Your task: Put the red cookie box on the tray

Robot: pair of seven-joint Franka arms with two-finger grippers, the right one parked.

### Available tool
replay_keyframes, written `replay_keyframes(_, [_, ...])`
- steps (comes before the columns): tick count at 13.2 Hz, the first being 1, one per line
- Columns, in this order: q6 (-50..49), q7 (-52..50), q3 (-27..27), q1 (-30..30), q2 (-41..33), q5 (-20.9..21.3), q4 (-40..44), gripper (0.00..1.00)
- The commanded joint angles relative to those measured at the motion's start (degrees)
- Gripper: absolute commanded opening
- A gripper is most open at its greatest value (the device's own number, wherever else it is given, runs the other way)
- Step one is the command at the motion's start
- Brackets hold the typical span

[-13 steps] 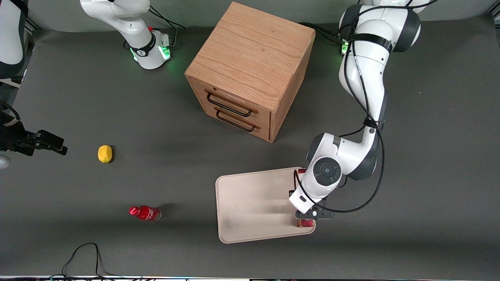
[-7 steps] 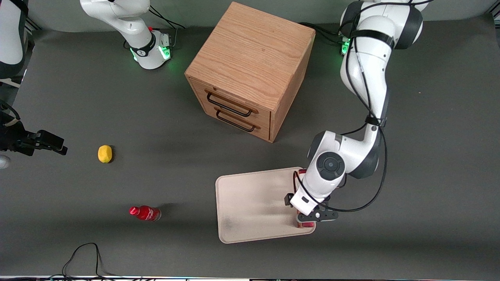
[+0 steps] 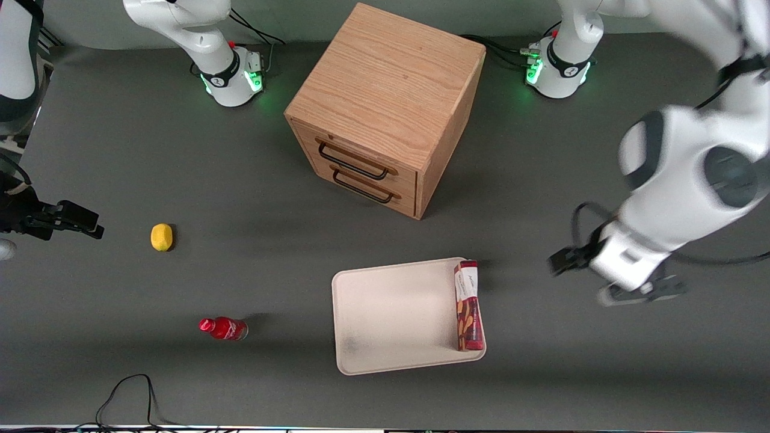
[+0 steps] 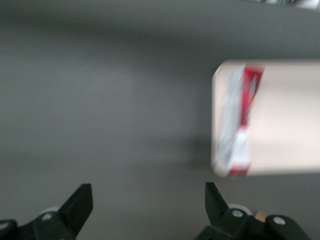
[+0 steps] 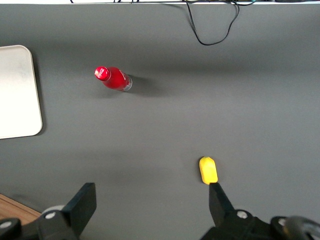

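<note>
You had the red cookie box (image 3: 468, 305) lying flat on the tray (image 3: 391, 319) along its edge toward the working arm's end, w/ the gripper (image 4: 149, 205) spread wide, empty, well apart over bare table (placement looked done), so next you'd only need to park.

The gripper (image 4: 148, 209) let go of the red cookie box (image 3: 468, 305) and pulled well away toward the working arm's end, fingers spread; box now looks uncovered on the tray (image 3: 391, 319).

One red cookie box (image 3: 468, 305), tray (image 3: 391, 316), cabinet (image 3: 385, 108), bottle (image 3: 223, 328), lemon (image 3: 161, 237), gripper (image 4: 149, 207).
</note>
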Motion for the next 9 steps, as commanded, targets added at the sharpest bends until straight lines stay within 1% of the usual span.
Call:
replay_keyframes(1, [-4.21, 4.62, -0.11, 2.8, -11.85, 4.86, -9.5, 1.0])
replay_keyframes(2, [-4.22, 4.97, -0.2, 4.72, -15.71, 5.75, -13.09, 1.0])
replay_keyframes(4, [-3.52, 10.13, -0.2, 7.37, -21.01, 5.85, -18.21, 1.0])
replay_keyframes(5, [-3.6, 11.9, -0.2, 7.99, -21.98, 6.37, -18.57, 1.0])
replay_keyframes(7, [-3.43, 12.09, -0.11, 8.52, -22.43, 9.17, -18.58, 1.0])
replay_keyframes(9, [-2.99, 12.0, -0.11, 8.52, -22.26, 9.98, -18.49, 1.0])
